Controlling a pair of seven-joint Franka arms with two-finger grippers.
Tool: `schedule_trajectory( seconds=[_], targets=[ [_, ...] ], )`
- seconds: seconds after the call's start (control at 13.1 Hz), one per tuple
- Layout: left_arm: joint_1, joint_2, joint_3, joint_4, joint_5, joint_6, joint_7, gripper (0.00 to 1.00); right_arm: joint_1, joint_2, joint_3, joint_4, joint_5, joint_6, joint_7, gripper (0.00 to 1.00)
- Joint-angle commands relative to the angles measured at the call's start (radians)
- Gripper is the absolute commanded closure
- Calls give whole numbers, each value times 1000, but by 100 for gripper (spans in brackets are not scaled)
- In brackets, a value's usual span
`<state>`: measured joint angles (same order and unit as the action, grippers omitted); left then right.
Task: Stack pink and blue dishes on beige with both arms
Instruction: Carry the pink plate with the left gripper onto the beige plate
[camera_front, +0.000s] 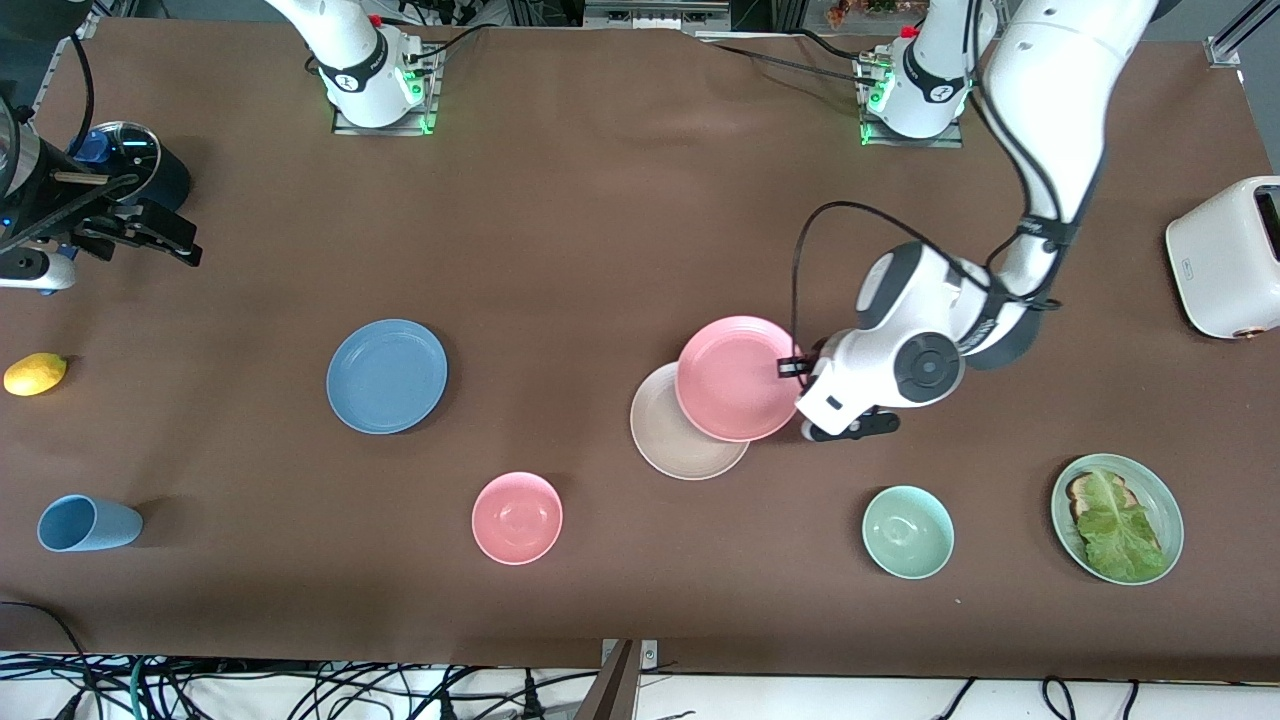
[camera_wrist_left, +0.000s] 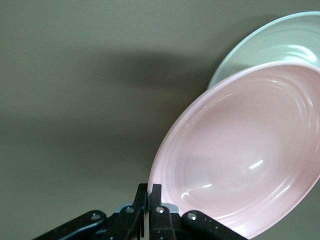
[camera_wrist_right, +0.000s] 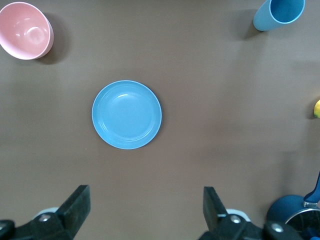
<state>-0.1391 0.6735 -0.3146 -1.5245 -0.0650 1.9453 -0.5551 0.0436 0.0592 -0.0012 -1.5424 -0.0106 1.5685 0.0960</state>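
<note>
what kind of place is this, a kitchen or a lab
Most likely a robotics lab staged as a kitchen: two arms bolted to a brown-covered table, loose cables along its edge, and props like a toaster and a green plate of toast and lettuce.

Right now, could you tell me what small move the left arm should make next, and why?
Probably shift the pink plate a little toward the front camera, then lower it. The left tool, shut on its rim, holds it only partly over the beige plate, which shows past its edge. The right tool waits open over the blue plate.
</note>
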Motion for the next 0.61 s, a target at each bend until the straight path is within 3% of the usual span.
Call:
schedule_trajectory(
  seconds=[0.0,0.23,0.53],
  targets=[
    [-40,49,9,79,-16,15,-51,100,-13,4,6,21,0,-5,-19,0],
    [-79,109,9,154,-18,41,-126,100,-13,42,6,19,-2,-19,-24,0],
    [-93,141,9,170,-18,93,-135,100,-14,47,6,19,4,-10,-22,0]
  ],
)
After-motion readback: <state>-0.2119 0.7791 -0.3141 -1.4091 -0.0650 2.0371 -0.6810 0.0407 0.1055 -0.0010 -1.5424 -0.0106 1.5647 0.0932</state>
